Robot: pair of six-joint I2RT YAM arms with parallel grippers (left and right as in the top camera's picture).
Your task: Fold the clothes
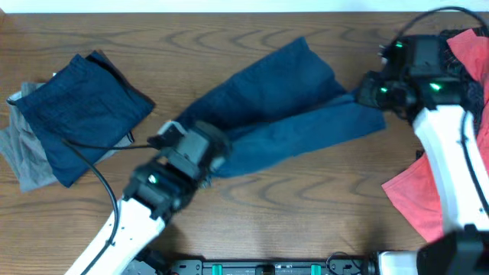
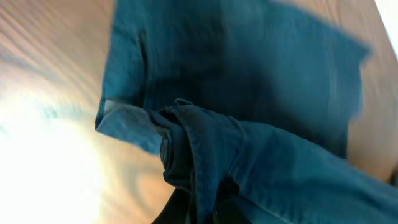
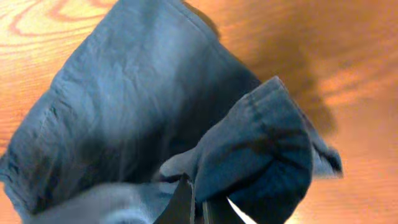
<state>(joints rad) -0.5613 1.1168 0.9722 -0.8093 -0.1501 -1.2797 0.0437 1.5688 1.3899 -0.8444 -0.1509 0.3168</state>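
Note:
The navy blue shorts (image 1: 283,107) are held up stretched between my grippers over the middle of the table, one leg fanning toward the back. My left gripper (image 1: 200,156) is shut on the bunched left end of the shorts (image 2: 205,155). My right gripper (image 1: 372,93) is shut on the right end, where a hem (image 3: 261,143) curls up over the fingers. A folded navy piece (image 1: 80,103) lies on a grey garment (image 1: 27,156) at the left. A coral-red garment (image 1: 420,195) lies at the right edge under the right arm.
More red cloth (image 1: 470,50) sits at the back right corner behind the right arm. A black cable (image 1: 92,149) runs from the left arm across the folded pile. Bare wooden table (image 1: 306,206) lies in front of the shorts.

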